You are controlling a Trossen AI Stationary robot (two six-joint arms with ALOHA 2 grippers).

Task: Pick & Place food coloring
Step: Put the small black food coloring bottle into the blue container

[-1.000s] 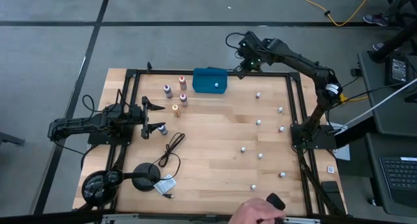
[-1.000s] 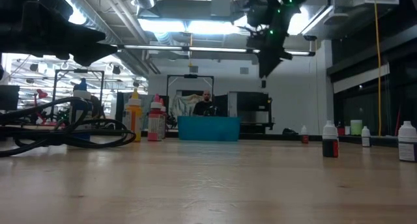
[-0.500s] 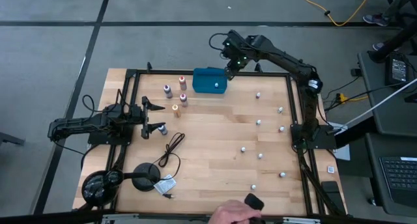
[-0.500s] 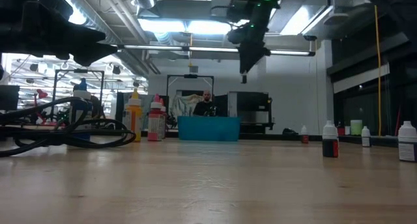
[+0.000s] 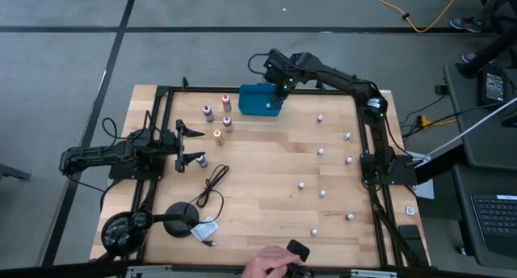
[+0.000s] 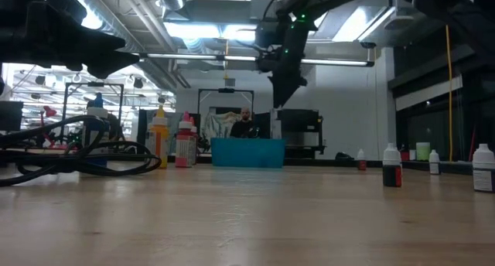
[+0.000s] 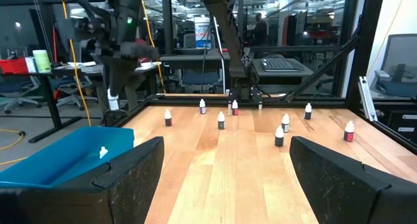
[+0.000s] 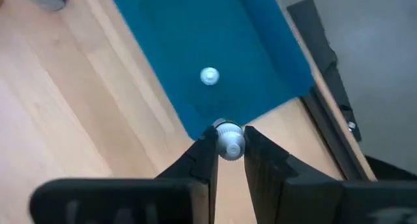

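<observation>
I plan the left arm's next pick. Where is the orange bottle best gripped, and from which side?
Grip the orange bottle across its round body, just under the pale cap, coming straight down from above. It stands upright, apart from its neighbours. The open left gripper waits beside it; the right gripper holds a white-capped bottle by the teal tray.

Fourteen food coloring bottles, one tray

Even indoor light, some blur up close.
Ceiling lamps glared brightly in the low view; the worktop lay softly lit, and the right wrist view was slightly blurred.
</observation>
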